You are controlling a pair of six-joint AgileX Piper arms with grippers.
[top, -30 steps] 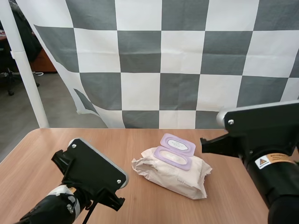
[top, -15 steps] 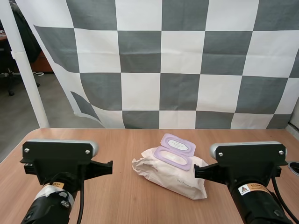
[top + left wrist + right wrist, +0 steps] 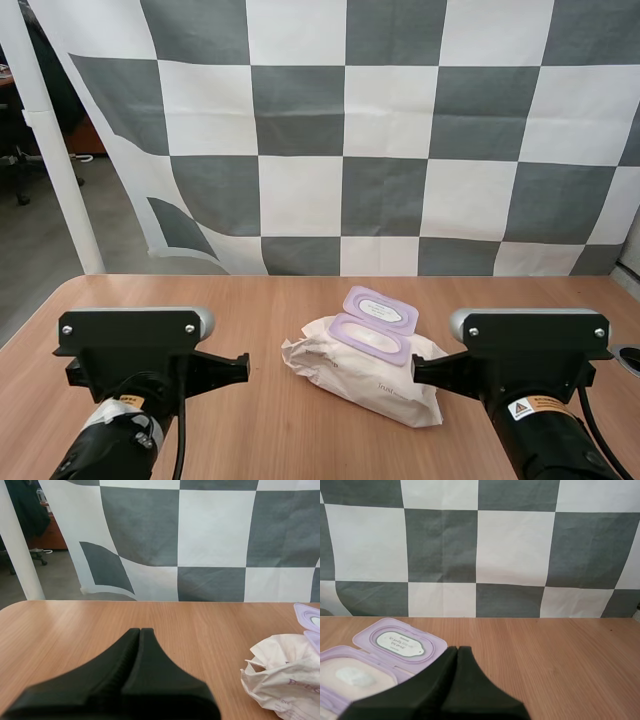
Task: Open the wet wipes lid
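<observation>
1. Table (image 3: 270, 300): wood-grain top, rounded corner at far left.

2. L arm (image 3: 130, 400): at near edge, left of centre, w/ black bracket across its top. It sits beside the pack w/o touching it.

3. L gripper (image 3: 140, 630): fingers pressed together into one dark wedge, nothing between them. Tips are over bare table, aimed at the far edge. The pack's crumpled end lies off to its right, apart.

4. Pack of wet wipes (image 3: 370, 375): cream wrapper, lying flat mid-table betw. the two arms, set at an angle. Left end is crinkled and pale print shows on the near side.

5. Lid (image 3: 380, 307): lilac flap, already open and folded back toward the far edge, w/ white oval label on its inner face. It is hinged to a lilac frame (image 3: 368, 338) on top of the pack. A white wipe (image 3: 351, 676) shows in the opening.

6. R arm (image 3: 535, 400): at near edge, right of the pack and close beside its right end.

7. R gripper (image 3: 457, 649): fingers closed flat together, empty. Tips are near the open lid's right corner; can't tell whether they touch it.
</observation>
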